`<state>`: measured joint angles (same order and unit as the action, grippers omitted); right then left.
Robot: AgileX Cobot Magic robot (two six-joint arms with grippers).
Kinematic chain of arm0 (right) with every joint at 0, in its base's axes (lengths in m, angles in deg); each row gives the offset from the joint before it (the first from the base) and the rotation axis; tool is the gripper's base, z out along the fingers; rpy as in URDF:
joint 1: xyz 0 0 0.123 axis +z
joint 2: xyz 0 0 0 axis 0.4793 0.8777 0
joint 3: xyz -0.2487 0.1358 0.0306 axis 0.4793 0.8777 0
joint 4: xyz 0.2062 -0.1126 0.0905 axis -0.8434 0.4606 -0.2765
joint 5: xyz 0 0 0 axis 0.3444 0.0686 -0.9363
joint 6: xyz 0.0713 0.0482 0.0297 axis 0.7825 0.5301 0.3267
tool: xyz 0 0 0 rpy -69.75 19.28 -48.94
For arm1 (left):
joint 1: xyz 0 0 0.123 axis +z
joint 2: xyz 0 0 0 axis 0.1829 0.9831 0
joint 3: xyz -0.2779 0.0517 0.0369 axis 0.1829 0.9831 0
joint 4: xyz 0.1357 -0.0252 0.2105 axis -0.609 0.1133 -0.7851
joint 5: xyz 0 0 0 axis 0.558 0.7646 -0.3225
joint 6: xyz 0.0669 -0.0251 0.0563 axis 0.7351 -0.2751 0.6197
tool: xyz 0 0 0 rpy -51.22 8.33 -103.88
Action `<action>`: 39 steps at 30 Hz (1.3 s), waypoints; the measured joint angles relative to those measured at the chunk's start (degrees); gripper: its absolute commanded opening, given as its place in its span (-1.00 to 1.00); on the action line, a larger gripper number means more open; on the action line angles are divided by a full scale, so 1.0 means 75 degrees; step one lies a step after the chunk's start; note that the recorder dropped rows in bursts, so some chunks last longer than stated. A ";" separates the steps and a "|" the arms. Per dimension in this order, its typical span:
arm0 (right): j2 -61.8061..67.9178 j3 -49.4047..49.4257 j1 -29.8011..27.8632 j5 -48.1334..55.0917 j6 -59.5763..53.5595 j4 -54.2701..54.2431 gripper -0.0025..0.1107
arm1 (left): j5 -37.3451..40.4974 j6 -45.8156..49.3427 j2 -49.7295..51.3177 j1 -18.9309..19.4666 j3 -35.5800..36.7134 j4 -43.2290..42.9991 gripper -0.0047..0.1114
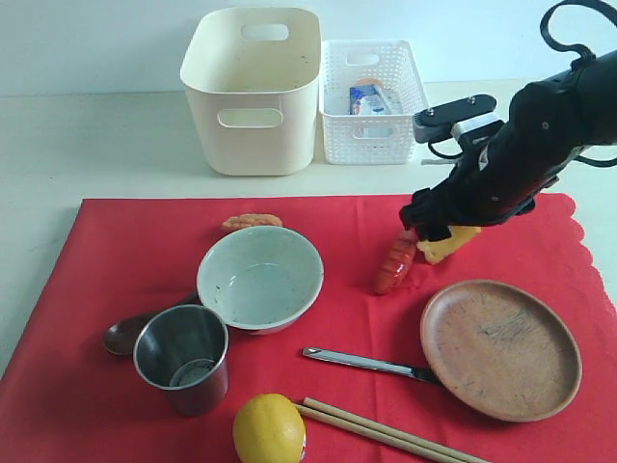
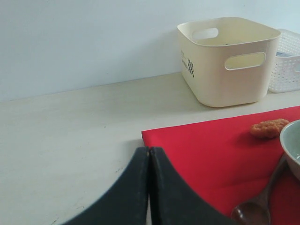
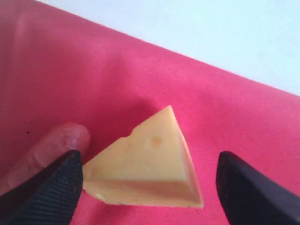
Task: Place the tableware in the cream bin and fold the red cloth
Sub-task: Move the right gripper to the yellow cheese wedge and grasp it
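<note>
**Right tool** (image 3: 149, 161): spread wide to either side of the cheese (image 3: 154, 154), right of centre in the exterior view. We see no pinch.

**Left tool** (image 2: 149, 154): pressed together and carrying nothing, held well above the table, out of the exterior view.

**Tableware:** all on the cloth.
- Bowl (image 1: 260, 278): centre.
- Cup (image 1: 181, 357): lower left, with the spoon beside it.
- Plate (image 1: 501, 347): lower right.
- Knife (image 1: 371, 363): between bowl and plate.
- Chopsticks (image 1: 386, 431): bottom edge.

**Bin** (image 1: 253, 92): upper centre, with the basket (image 1: 371, 135) just beside it.

**Hazards, as we judge them:**
- The cheese is a wedge, so pads closing on its sloped faces may squeeze it out sideways.
- The sausage (image 1: 395, 265) lies just beside one finger. It could be pinched along with the cheese or rolled towards the plate.
- Tips working this low may snag the cloth and drag it, shifting everything on it.
- The lemon (image 1: 269, 429) and chopsticks sit at the bottom of the frame and roll easily. A tug on the cloth could send them off.
- The spoon's handle runs between the bowl and the cup, so lifting either may knock it.
- Folding cannot begin while anything lies on the cloth.

**Desk** (image 1: 96, 145): pale cream and matte, with faint marks. The cloth lies flat on it, scalloped along its right edge.

**Room:** a plain pale wall (image 2: 70, 42) behind and even light. Nothing more shows.
</note>
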<state>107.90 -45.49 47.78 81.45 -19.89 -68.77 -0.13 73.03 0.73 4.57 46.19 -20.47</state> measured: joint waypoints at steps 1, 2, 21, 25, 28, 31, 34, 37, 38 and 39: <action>0.0067 0.0000 0.0000 0.0040 -0.0016 0.0019 0.36 | 0.0000 0.0000 0.0000 0.0000 0.0000 0.0000 -0.89; 0.0127 0.0000 0.0000 0.0115 -0.0034 0.0037 0.36 | 0.0000 0.0000 0.0000 0.0000 0.0000 0.0000 -0.89; 0.0270 0.0021 0.0000 0.0069 -0.0063 -0.1001 0.36 | 0.0000 0.0000 0.0000 0.0000 0.0000 0.0000 -0.89; 0.0187 -0.0081 0.0000 -0.0248 -0.0063 -0.1418 0.36 | 0.0000 0.0000 0.0000 0.0000 0.0000 0.0000 -0.89; 0.0261 -0.0081 0.0000 -0.0495 -0.0063 -0.1480 0.36 | 0.0000 0.0000 0.0000 0.0000 0.0000 0.0000 -0.89; 0.0456 -0.0081 0.0000 -0.0513 -0.0063 -0.1498 0.33 | 0.0000 0.0000 0.0000 0.0000 0.0000 0.0000 -0.89; 0.0488 -0.0081 0.0000 -0.0563 -0.0063 -0.1498 -0.07 | 0.0000 0.0000 0.0000 0.0000 0.0000 0.0000 -0.89; 0.0488 -0.0081 0.0000 -0.0609 -0.0063 -0.1498 -0.43 | 0.0000 0.0000 0.0000 0.0000 0.0000 0.0000 -0.89; 0.0488 -0.0081 0.0000 -0.0625 -0.0063 -0.1498 -0.50 | 0.0000 0.0000 0.0000 0.0000 0.0000 0.0000 -0.89; 0.0488 -0.0081 0.0000 -0.0639 -0.0063 -0.1498 -0.57 | 0.0000 0.0000 0.0000 0.0000 0.0000 0.0000 -0.89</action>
<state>111.56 -46.10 47.78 76.66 -20.36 -80.01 -0.13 73.03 0.73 4.57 46.19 -20.47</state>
